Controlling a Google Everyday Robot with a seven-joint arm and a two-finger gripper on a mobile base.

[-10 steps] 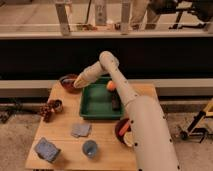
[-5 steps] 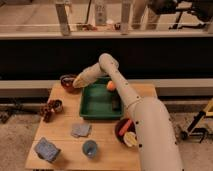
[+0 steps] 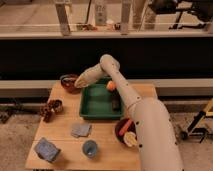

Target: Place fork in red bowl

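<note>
claw (image 3: 76, 86) at the back-left bowl's (image 3: 66, 80) right edge, just left of the tray (image 3: 95, 106) on the table (image 3: 61, 131).

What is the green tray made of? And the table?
Green tray: probably plastic, going by its smooth, even colour. Table: looks like pale wood, matt and light tan. The gripper, shut, is at the red bowl beside the tray.

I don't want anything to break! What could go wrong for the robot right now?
The closed gripper is right at the red bowl, which sits near the back left corner of the table. A nudge might push the bowl off the edge. I can't see the fork, so it might land on the rim and tumble out. The arm also reaches over the green tray and might bump it.
</note>
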